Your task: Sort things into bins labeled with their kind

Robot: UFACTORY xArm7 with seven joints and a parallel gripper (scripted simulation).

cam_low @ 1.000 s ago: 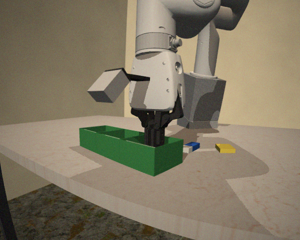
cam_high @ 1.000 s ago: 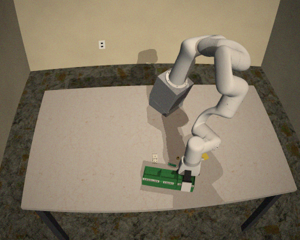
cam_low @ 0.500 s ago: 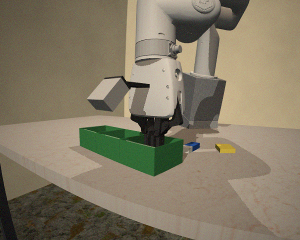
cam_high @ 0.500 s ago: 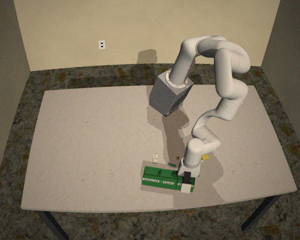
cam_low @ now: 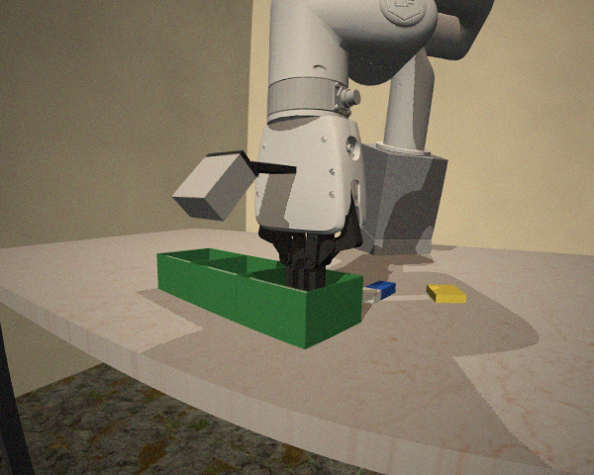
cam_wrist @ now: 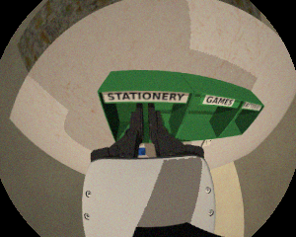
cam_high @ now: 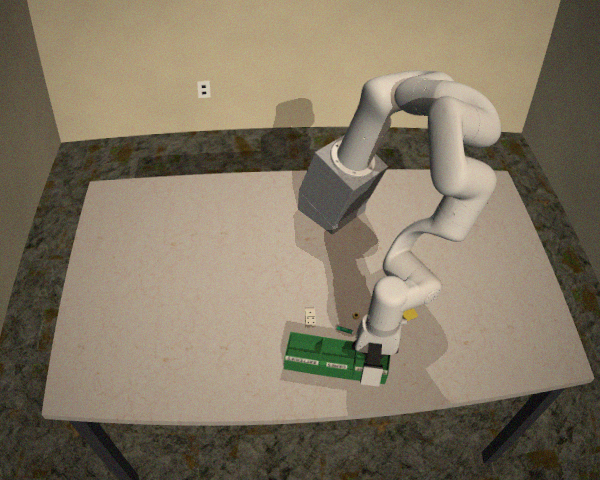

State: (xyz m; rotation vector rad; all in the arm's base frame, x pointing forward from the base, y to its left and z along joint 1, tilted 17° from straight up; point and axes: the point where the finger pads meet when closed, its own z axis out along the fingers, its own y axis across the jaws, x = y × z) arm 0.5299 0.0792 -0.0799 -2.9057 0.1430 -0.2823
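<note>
My gripper [cam_low: 305, 286] [cam_wrist: 145, 110] points down with its fingertips inside the STATIONERY bin [cam_low: 333, 309] [cam_wrist: 148, 81]. The fingers are nearly together, and I see nothing between them; the bin wall hides the tips in the exterior view. The GAMES bin [cam_wrist: 202, 86] and the BATTERIES bin [cam_high: 296, 367] join it in one green row. A cream domino [cam_high: 310, 316], a small green cylinder [cam_high: 344, 329] and a small brown round thing [cam_high: 355, 315] lie behind the row. A blue and white eraser [cam_low: 386, 289] [cam_wrist: 142, 151] and a yellow block [cam_high: 409, 314] [cam_low: 445, 294] lie nearby.
The bins stand near the front edge of the table [cam_high: 186, 382] [cam_low: 415, 378]. The grey arm base [cam_high: 336, 196] [cam_low: 402, 199] stands at the back. The arm reaches over the right side and hides part of the table behind the bins.
</note>
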